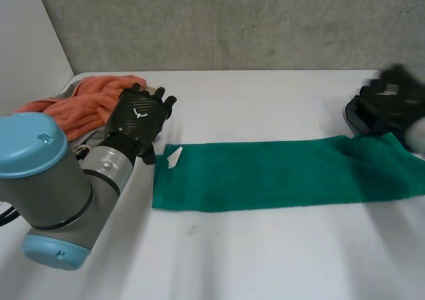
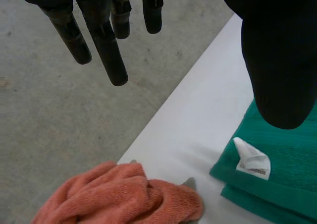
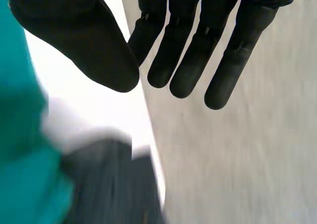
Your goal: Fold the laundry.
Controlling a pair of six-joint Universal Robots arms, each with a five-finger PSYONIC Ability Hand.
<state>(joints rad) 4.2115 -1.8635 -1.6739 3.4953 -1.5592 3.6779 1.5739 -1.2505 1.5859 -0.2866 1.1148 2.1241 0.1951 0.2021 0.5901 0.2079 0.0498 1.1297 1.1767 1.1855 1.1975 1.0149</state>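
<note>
Towels two: green towel (image 1: 279,174), orange towel (image 1: 86,104); left hand (image 1: 137,117), right hand (image 1: 388,104) spread, empty.

White table (image 1: 265,253), grey concrete wall (image 1: 232,21) behind it — pale panel (image 1: 26,34) alongside, grey concrete floor (image 2: 59,115)

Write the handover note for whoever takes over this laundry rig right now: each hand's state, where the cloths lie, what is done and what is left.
Left hand: open, fingers straight, holding nothing, by the green towel's left end near its white label.
Right hand: open, empty, at the towel's far right corner; whether it touches is unclear.
Green towel: a long strip across the table, lying in two layers at its left end.
Orange towel: crumpled at the table's far left corner.
Done: green towel folded lengthwise.
Left: probably fold the strip across, then do the orange towel.
</note>
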